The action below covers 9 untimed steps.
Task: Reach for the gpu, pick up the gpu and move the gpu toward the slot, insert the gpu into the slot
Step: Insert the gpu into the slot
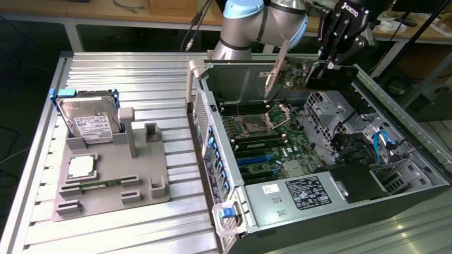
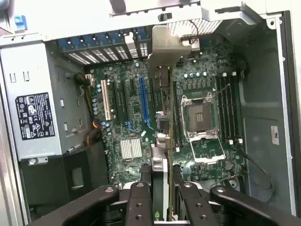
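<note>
End effector (image 2: 162, 209) clamped on gpu (image 1: 291, 71) over open case (image 1: 240, 79); wrist view catches it edge-on, masking the motherboard (image 2: 131, 108) strip beneath.

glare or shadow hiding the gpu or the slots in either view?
Exterior view: glare washes the ribbed table, but the gpu in the claw reads fine against the case wall. Wrist view: the motherboard is evenly lit and its slots are legible; the case rear panel is blown out; the black shroud is lost in shadow.
</note>
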Each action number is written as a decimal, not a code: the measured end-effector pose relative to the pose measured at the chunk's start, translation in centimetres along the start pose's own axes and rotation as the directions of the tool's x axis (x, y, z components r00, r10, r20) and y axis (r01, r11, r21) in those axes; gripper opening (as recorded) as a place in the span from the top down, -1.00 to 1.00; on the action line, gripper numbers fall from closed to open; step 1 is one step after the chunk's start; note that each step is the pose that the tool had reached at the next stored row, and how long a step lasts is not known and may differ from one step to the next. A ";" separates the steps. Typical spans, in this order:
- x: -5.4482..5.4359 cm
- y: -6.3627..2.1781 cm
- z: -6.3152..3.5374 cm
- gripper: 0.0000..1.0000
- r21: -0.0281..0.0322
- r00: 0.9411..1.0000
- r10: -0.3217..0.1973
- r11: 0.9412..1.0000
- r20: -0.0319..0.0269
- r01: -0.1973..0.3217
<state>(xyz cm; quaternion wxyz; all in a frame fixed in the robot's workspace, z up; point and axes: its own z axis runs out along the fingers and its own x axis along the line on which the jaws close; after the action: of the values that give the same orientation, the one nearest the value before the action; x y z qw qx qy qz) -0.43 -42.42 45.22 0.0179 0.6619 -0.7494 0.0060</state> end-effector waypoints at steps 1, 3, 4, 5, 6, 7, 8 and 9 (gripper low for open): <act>0.0 0.07 0.06 0.46 0.008 1.000 -0.009 1.000 -0.006 0.009; 0.0 0.11 0.12 0.46 0.015 1.000 -0.020 1.000 -0.006 0.020; 0.0 0.11 0.15 0.46 0.016 1.000 -0.027 1.000 -0.006 0.027; 0.0 0.10 0.17 0.46 0.017 0.999 -0.038 0.999 -0.006 0.038; 0.0 0.11 0.19 0.46 0.017 0.998 -0.056 0.998 -0.006 0.056; 0.0 0.11 0.21 0.46 0.018 0.997 -0.074 0.997 -0.007 0.074; 0.0 0.11 0.24 0.46 0.018 0.996 -0.092 0.996 -0.007 0.092; 0.0 0.11 0.27 0.46 0.019 0.994 -0.113 0.993 -0.007 0.113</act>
<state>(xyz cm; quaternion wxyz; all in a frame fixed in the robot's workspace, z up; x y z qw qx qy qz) -0.54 -42.42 44.95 0.0141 0.7033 -0.7106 0.0144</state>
